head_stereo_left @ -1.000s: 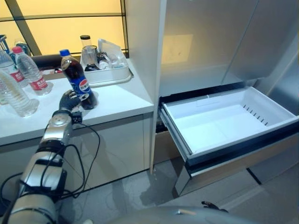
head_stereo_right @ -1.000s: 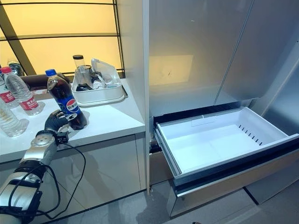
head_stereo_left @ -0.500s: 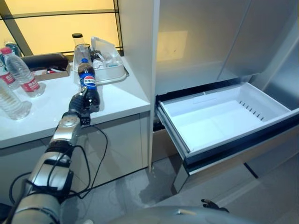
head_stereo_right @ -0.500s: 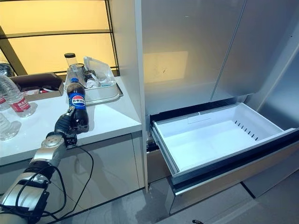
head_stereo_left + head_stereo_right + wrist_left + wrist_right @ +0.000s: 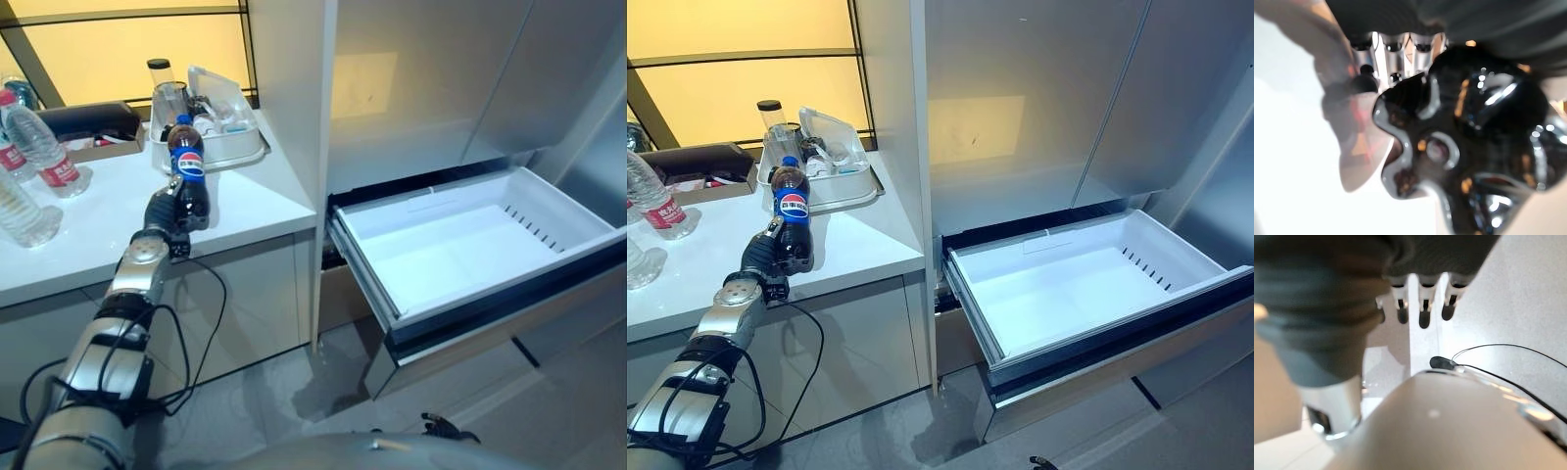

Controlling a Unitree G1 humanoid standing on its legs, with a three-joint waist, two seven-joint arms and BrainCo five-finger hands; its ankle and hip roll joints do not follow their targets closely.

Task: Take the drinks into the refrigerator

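A dark cola bottle [image 5: 186, 181] with a blue cap and blue label is held tilted near the front edge of the white counter [image 5: 245, 201]. My left hand [image 5: 163, 210] is shut on its lower half. In the left wrist view the bottle's lobed black base [image 5: 1469, 147] shows past my fingers [image 5: 1393, 49], low over the counter. The refrigerator's white drawer [image 5: 460, 259] is pulled out to the right, and nothing lies in it. My right hand [image 5: 1422, 303] hangs with straight fingers over the floor, holding nothing.
Clear water bottles [image 5: 44, 147] with red labels stand at the counter's left end. A white tray [image 5: 211, 152] of glassware sits behind the cola bottle, with a dark box [image 5: 88, 119] beside it. The refrigerator's upright side panel [image 5: 294, 98] stands between the counter and the drawer.
One second ago the cola bottle leaned on the counter in my left hand. It is now tipped away from me, carried right towards the refrigerator. The camera has turned too.
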